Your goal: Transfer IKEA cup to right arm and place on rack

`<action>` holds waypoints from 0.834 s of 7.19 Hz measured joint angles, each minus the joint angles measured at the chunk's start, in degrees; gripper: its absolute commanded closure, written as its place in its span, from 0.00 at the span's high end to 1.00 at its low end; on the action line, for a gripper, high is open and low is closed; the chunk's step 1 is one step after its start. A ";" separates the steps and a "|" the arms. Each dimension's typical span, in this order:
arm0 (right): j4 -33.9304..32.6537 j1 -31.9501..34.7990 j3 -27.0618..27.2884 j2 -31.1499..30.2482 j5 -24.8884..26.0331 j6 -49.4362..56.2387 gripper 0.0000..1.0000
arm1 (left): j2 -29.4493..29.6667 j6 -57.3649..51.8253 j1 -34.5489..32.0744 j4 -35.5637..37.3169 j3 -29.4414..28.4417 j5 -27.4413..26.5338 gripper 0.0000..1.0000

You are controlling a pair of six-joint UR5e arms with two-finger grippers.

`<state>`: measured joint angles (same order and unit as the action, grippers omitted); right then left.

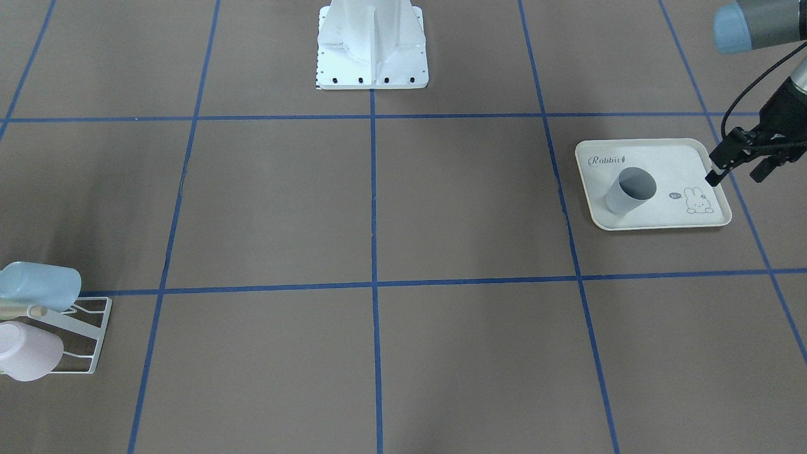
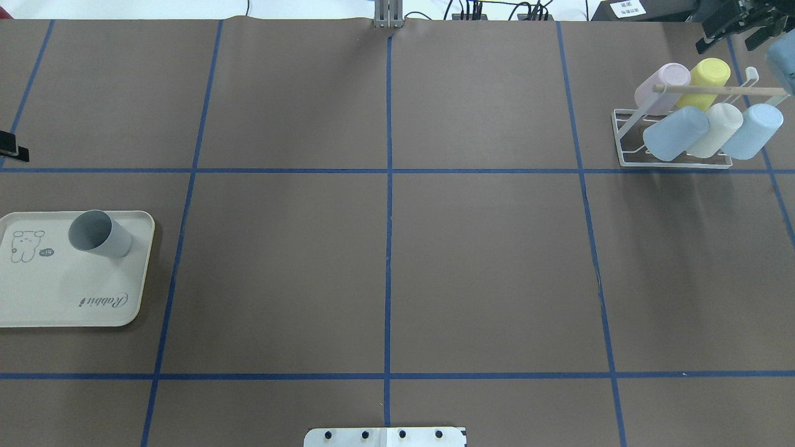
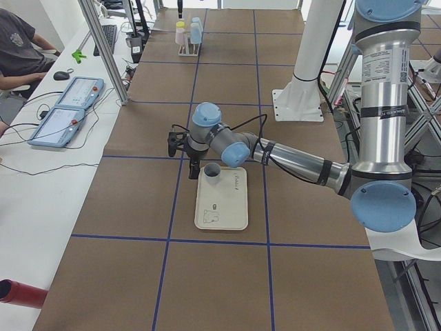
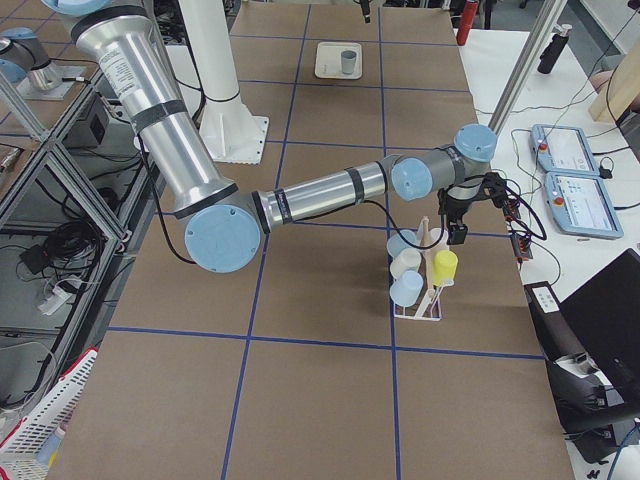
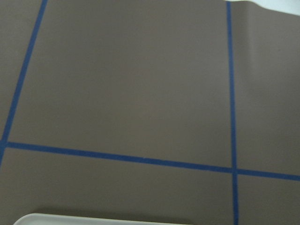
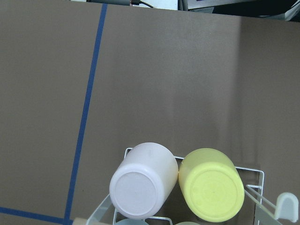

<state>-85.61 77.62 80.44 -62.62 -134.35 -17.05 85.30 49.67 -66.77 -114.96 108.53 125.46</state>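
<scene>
At the worktop's left end, the grey IKEA cup stands upright on the rabbit tray, near its far edge; my left end effector hangs released off that tray's far left corner, apart from the cup; my right end effector, fingers spread and empty, hovers above the rack at the far right corner.

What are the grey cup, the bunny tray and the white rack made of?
The grey cup looks like matte plastic: smooth, even colour, no shine. The bunny tray seems similar, cream with a printed drawing. The white rack is probably thin coated metal wire, with a pale wooden-looking dowel.
</scene>
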 measured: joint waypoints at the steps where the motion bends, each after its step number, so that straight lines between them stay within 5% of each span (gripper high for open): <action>1: 0.00 -0.01 0.46 -0.19 -0.04 -0.02 0.99 | -0.71 0.97 2.65 0.11 -0.56 -0.06 1.00; 6: 0.00 -0.01 3.83 -2.01 -0.45 0.00 0.99 | -0.13 2.22 11.01 0.10 -4.03 0.34 0.89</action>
<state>-85.61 77.61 84.27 -64.63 -134.80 -17.05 85.17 51.89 -55.76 -114.85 104.50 125.80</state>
